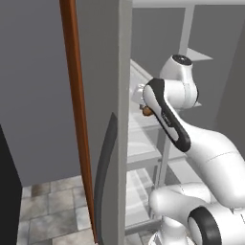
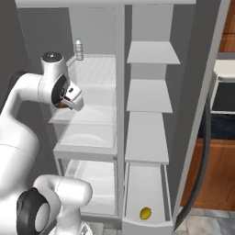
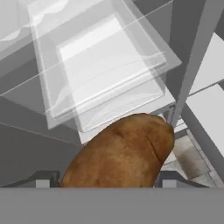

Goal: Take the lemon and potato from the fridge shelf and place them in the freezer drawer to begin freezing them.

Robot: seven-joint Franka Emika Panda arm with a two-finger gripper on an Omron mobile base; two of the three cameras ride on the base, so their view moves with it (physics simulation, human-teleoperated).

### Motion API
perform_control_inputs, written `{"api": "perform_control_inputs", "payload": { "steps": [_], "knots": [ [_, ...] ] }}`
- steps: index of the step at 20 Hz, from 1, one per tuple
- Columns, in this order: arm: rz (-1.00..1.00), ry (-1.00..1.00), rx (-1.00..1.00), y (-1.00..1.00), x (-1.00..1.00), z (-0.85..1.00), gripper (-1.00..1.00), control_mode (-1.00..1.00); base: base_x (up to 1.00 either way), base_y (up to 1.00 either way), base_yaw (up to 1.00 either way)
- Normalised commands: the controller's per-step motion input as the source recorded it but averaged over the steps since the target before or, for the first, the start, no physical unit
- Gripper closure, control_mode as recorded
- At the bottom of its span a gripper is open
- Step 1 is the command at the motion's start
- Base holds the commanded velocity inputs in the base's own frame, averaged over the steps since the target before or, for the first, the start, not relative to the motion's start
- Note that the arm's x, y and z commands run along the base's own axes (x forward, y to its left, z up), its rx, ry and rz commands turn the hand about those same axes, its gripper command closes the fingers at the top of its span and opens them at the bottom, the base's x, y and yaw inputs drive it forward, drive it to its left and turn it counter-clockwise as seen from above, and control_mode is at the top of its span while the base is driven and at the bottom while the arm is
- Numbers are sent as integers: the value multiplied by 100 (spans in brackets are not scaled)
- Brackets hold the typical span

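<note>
Potato (image 3: 122,153) sits right between the tips of my tool (image 3: 105,181) in the hand view, up at the fridge shelf (image 2: 85,117) level on the left side of the fridge. From the base views I just get a sliver of brown at the wrist. Honestly I cannot tell whether the tool is clamped on it yet or just straddling it, since the contact points are hidden behind the potato itself.

Lemon (image 2: 145,213) is already lying in the freezer drawer (image 2: 144,225), bottom right, so this is the second half of the job.

What worries me: if the grip is only partial, the potato could roll out on the lift, it's round and dull-skinned with nothing to key on. The path down to the drawer also passes the centre post and the shelf rims, so a swing could knock it loose. And dropping it in could bump the lemon.

The arm blocks most of the shelf in the left base view.
</note>
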Motion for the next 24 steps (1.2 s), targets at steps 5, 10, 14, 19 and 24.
{"api": "perform_control_inputs", "payload": {
  "steps": [5, 10, 14, 19, 24],
  "knots": [
    [0, 0, 0, 0, 0, 0, 100, 100, -99, 6, -18],
    [0, 0, 0, 0, 0, 0, 100, 100, -95, -23, -39],
    [0, 0, 0, 0, 0, 0, 100, 100, -68, -15, -44],
    [-25, 20, -3, -71, 0, -35, 100, -100, 0, 0, 0],
    [-17, 28, 0, -73, 69, -76, 100, -100, 0, 0, 0]
  ]
}}
